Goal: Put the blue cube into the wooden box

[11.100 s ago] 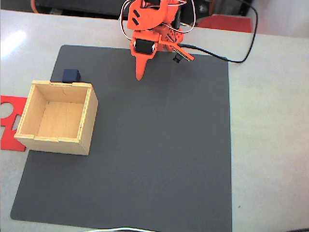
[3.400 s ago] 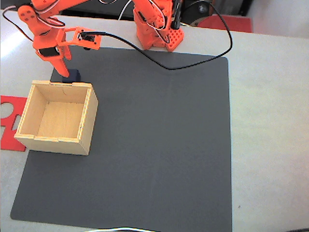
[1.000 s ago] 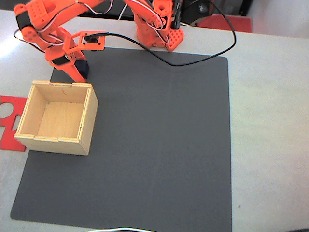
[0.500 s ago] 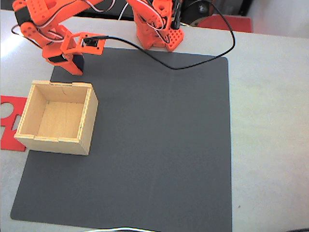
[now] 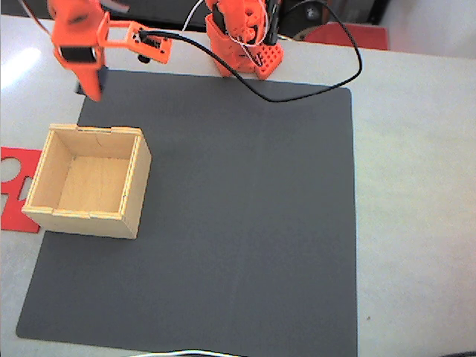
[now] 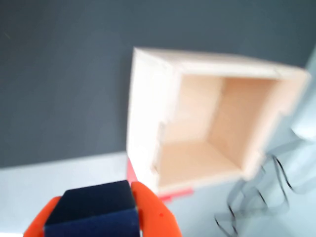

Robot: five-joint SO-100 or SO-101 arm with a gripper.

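Tool (image 5: 91, 88) has come up off the mat since half a second ago, when it was low at the mat's far left corner right behind the box; now it sits higher and further back in the fixed view, tip hanging over the mat edge. The spot behind the box where the blue cube sat earlier is bare, so the cube went up with the tool. Wrist view confirms: the tool (image 6: 94, 217) is clenched on the blue cube (image 6: 93, 211), orange fingers (image 6: 150, 210) pressed on both sides of it, cube top face showing between them. In the fixed view just a dark sliver of the cube (image 5: 79, 84) peeks beside the tool tip. The wooden box (image 5: 89, 180) hasn't moved; it lies below and ahead of the tool, open top empty, well apart from the cube, and in the wrist view its box (image 6: 207, 118) opening is up and to the right of the held cube. Red sheet (image 5: 16, 186) pokes out beyond the box, away from the tool. Mat (image 5: 245, 223) and counter (image 5: 416, 186) otherwise bare, black cable (image 5: 297, 93) trails from the arm base. Meaning for the task: pick looks done, lift underway; judged next is carry forward over the box opening and release. Risk I'd guess: the near wall if it drops too early.
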